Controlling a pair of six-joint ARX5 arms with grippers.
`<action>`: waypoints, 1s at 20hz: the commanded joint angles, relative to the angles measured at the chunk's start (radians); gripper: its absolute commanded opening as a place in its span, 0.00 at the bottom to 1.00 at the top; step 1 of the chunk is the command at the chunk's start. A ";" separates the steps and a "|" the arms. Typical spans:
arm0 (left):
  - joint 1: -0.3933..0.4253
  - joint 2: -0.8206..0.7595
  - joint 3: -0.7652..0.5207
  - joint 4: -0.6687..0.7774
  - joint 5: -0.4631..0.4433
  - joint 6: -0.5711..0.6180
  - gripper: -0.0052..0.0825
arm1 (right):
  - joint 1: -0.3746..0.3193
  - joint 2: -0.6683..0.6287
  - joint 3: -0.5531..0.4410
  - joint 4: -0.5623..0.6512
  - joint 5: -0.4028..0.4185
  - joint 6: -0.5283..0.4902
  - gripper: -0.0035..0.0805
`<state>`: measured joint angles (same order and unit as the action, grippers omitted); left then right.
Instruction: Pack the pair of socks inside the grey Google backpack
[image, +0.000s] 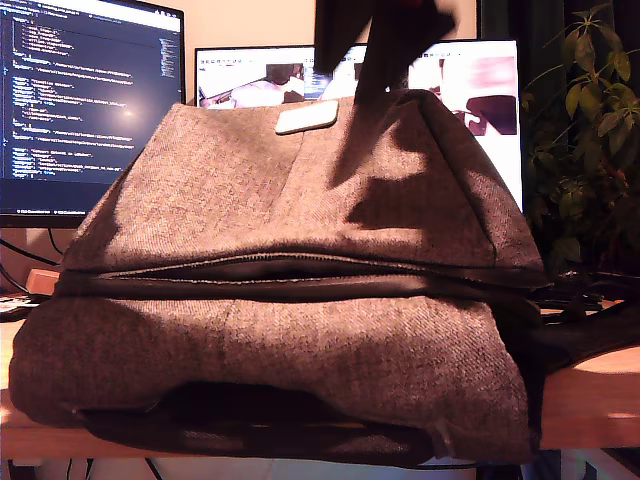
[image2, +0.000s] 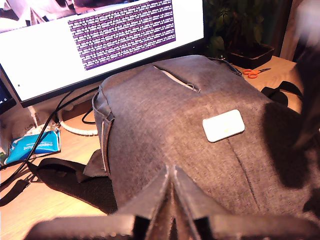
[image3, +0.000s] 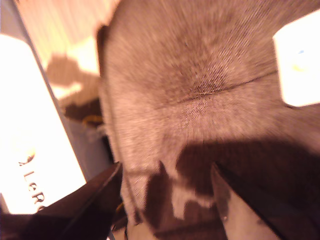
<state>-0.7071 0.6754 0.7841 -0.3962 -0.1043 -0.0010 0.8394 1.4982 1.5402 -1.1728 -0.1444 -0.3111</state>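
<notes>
The grey Google backpack (image: 300, 200) lies on the table and fills most of the exterior view, its pale tag (image: 307, 117) near the top and a dark zipper slit (image: 280, 265) gaping slightly across its middle. A dark arm (image: 380, 40) hangs over the bag's top beside the tag and casts a shadow on the fabric. My first gripper (image2: 171, 172) is shut with nothing showing between its fingers, above the backpack (image2: 190, 140) and short of the tag (image2: 223, 125). My second gripper (image3: 166, 167) is open close over the backpack (image3: 200, 75), with the tag (image3: 300, 65) off to one side. The pair of socks is out of view.
Two lit monitors (image: 90, 100) stand behind the bag, and a potted plant (image: 590, 130) is at the exterior view's right. Cables and a blue packet (image2: 32, 146) lie by the bag. Orange scissors (image2: 255, 73) rest further back. The wooden table's edge (image: 590, 410) shows in front.
</notes>
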 joint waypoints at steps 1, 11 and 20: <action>-0.002 0.000 -0.011 0.009 0.008 0.000 0.03 | 0.001 -0.014 0.019 0.043 -0.003 0.037 0.41; 0.064 0.238 -0.011 0.344 0.090 0.001 0.03 | -0.160 -0.011 0.009 0.776 0.211 0.133 0.03; 0.258 0.296 -0.011 0.443 0.210 0.002 0.03 | -0.314 -0.071 -0.173 0.960 0.251 0.184 0.03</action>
<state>-0.4557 0.9768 0.7841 0.0498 0.0998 -0.0006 0.5289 1.4651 1.4105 -0.2253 0.1047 -0.1310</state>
